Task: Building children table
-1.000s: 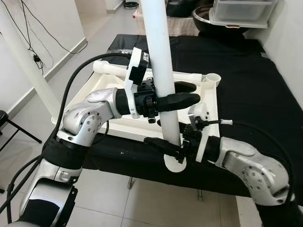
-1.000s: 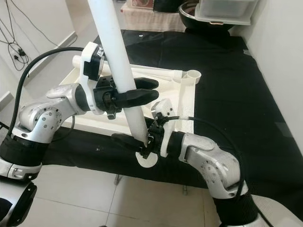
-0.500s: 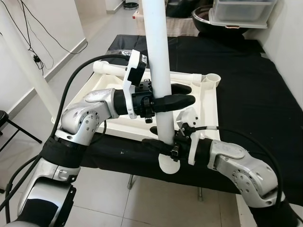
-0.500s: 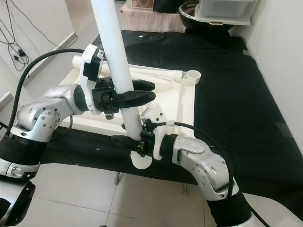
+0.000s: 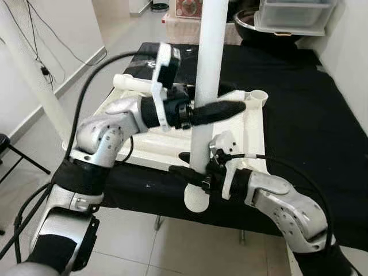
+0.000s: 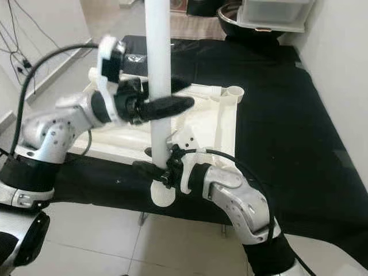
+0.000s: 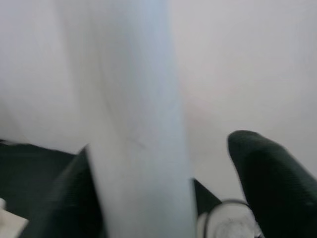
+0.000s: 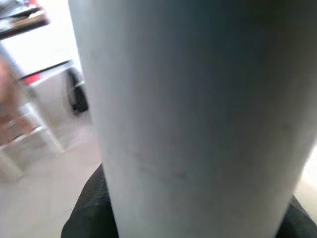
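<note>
A long white table leg stands nearly upright before me, its capped foot hanging past the front edge of the black cloth. My left gripper reaches across the leg at mid-height, one finger in front and one behind. In the left wrist view the leg rests against one finger, with a gap to the other finger. My right gripper is shut on the leg just above its foot. Behind lies the white upturned tabletop with a corner socket and a second leg.
The tabletop rests on a black-covered surface stretching back and right. A clear plastic bin stands at the far end. A white post and wall cables are on the left, above tiled floor.
The leg's top has swung from leaning left to leaning slightly right. My left gripper rose with it, and my right gripper carried the foot leftward and forward.
</note>
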Controlling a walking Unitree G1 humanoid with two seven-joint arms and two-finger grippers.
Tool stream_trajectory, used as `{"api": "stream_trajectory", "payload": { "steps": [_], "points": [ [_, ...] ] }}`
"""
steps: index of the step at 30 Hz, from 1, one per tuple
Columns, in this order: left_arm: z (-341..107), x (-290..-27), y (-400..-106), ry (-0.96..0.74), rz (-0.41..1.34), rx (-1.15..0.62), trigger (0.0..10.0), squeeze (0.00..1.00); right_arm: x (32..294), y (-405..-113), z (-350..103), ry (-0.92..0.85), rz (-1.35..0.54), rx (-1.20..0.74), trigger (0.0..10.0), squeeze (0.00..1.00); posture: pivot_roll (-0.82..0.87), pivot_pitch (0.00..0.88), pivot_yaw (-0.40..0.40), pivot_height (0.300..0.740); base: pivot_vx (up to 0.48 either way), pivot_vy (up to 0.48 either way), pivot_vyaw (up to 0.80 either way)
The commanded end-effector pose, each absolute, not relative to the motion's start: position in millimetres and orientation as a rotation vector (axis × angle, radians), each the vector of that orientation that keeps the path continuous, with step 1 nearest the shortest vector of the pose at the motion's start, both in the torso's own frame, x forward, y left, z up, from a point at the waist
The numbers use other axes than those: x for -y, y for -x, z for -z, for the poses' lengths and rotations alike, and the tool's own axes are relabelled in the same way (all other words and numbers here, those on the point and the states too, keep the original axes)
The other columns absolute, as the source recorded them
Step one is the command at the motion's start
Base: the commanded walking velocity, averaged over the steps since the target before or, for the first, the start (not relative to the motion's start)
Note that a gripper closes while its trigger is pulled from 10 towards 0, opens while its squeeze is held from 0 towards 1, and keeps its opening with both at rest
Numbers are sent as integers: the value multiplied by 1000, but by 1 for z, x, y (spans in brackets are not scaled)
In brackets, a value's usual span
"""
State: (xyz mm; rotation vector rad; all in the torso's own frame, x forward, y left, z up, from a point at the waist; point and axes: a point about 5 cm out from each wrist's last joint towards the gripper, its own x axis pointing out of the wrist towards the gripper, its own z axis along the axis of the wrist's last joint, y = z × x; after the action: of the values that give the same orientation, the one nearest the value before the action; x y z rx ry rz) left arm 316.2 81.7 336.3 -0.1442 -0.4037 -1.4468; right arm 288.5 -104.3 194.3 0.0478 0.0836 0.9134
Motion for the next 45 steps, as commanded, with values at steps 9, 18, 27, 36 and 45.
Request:
{"api": "stream_trajectory", "payload": {
  "steps": [9, 18, 27, 36, 45],
  "points": [
    [-406, -149, -303, 217, 1247, 694, 10000, 1000, 151, -324, -225, -234, -507, 105, 0, 0, 21, 117, 8, 740, 0, 0, 0],
    [-415, -159, -280, 343, 1242, 760, 10000, 1000, 170, -337, -250, -496, -398, 233, 0, 0, 35, 114, -6, 740, 0, 0, 0],
    [-274, -121, -302, 282, 898, 290, 10000, 0, 182, -342, -260, -169, -279, 335, 10000, 0, 30, 127, 7, 740, 0, 0, 0],
    [-218, -105, -269, 359, 777, 131, 10000, 0, 174, -336, -253, -129, -469, 273, 10000, 0, 54, 141, -3, 740, 0, 0, 0],
    [-197, -85, -235, 226, 785, 100, 10000, 0, 154, -334, -241, -88, -624, 240, 10000, 0, 76, 130, -1, 740, 0, -263, 0]
  ]
}}
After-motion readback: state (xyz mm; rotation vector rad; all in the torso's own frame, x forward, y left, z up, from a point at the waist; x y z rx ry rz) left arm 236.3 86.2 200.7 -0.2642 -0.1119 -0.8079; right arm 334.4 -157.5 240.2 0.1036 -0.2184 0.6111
